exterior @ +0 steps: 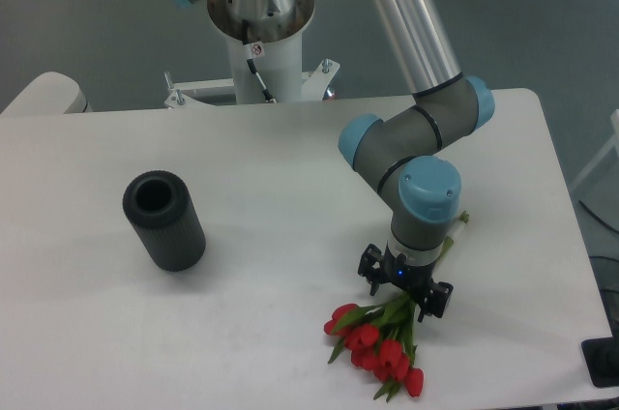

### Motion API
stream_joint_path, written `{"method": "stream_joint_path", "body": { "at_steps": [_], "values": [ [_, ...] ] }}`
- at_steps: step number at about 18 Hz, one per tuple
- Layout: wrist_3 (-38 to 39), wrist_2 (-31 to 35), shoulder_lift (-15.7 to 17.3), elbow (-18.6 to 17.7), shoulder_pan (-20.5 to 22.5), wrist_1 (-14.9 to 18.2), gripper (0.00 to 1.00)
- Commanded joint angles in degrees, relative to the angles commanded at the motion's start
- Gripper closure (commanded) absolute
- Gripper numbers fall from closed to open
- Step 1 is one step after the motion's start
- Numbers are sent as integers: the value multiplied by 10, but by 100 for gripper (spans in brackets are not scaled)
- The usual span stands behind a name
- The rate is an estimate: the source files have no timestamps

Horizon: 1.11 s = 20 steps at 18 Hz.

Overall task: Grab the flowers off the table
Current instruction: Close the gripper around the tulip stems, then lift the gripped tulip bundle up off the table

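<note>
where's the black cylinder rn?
The black cylinder stands on the table at the left of the camera view, well apart from the flowers and the gripper toward the lower right.

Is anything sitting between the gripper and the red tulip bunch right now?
Nothing visible does. The gripper hangs directly over the green stems of the red tulip bunch on the white tabletop. The black cylinder stands far off to the side.
</note>
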State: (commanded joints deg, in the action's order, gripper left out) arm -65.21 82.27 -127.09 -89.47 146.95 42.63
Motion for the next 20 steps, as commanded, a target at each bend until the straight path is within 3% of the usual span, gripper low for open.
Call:
{"method": "stream_joint_path", "body": {
  "at_steps": [4, 11, 20],
  "values": [
    [-2, 0, 0, 4, 0, 0, 63],
    [-4, -3, 4, 9, 1, 1, 76],
    [-6, -6, 12, 24, 3, 1, 84]
  ]
}}
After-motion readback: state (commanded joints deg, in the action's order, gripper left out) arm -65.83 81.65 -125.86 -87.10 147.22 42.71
